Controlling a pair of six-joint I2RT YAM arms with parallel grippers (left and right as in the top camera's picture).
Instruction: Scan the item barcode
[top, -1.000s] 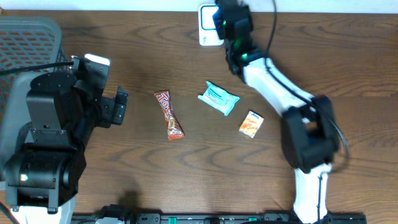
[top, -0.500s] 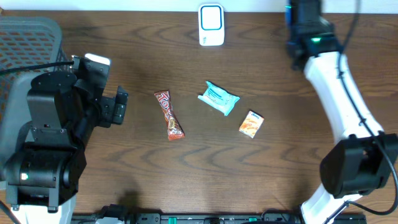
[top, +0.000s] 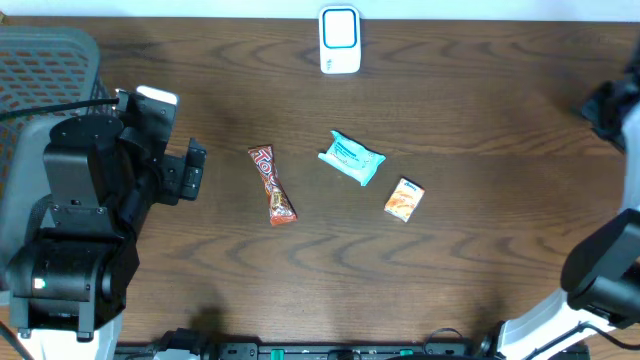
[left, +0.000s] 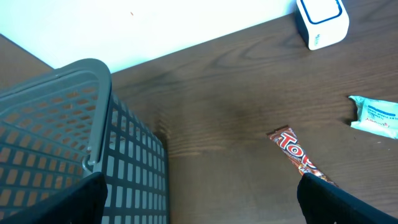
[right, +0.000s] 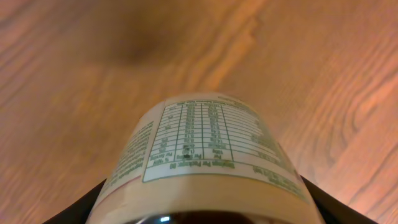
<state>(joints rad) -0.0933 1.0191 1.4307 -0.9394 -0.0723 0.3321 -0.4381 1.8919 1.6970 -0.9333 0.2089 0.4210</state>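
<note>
Bottle (right: 205, 155): held over the bare surface (top: 480, 250), out by its right edge.
Right claw (right: 208, 205): clamped on the bottle.
Left claw (left: 199, 205): fingers wide apart, empty, beside the basket (left: 74, 143).
Progress: the bottle is in hand but well apart from the scanner (top: 339, 40). I cannot tell whether it has been scanned.
Left to do: my guess is set the bottle down by the table's right edge.
Writing: the label's facts table is upside down and too small to read, and no barcode shows. The bar (left: 298, 158) starts "To".

looks like a mock shop checkout on a lab bench: dark wood table (top: 500, 260), white barcode scanner (top: 339, 40), grey mesh basket (left: 62, 143), candy bar (top: 272, 185) laid out.
</note>
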